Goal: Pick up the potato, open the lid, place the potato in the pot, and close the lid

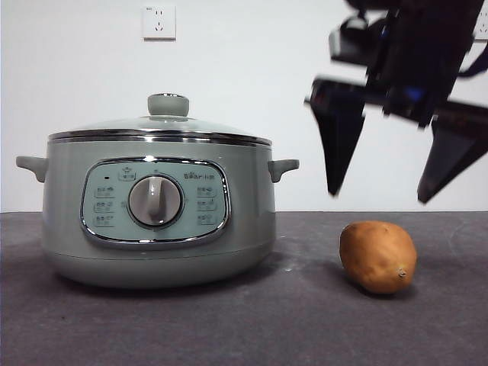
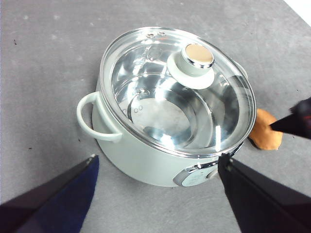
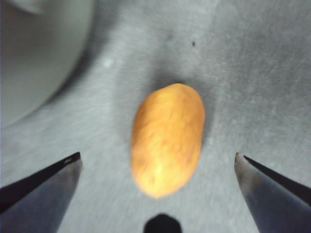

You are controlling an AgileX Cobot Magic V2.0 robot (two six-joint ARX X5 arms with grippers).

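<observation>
The orange-brown potato [image 1: 378, 256] lies on the dark table, right of the sage-green pot [image 1: 69, 221]. My right gripper [image 1: 378, 196] hangs open directly above it, jaws apart and not touching. In the right wrist view the potato [image 3: 167, 138] lies between the spread jaws of that gripper [image 3: 157, 156]. The glass lid [image 1: 114, 128] sits shut on the pot. My left gripper [image 2: 158, 160] is open above the pot [image 2: 126, 150], looking down on the lid [image 2: 146, 97] and its green knob [image 2: 197, 60]. In the left wrist view the potato [image 2: 265, 131] peeks out behind the pot.
A white wall with a socket [image 1: 158, 21] stands behind the table. One of the pot's side handles [image 1: 284, 167] sticks out toward the potato. One black tip of the right gripper [image 2: 296, 121] shows in the left wrist view. The pot's wall [image 3: 39, 58] lies close to the potato.
</observation>
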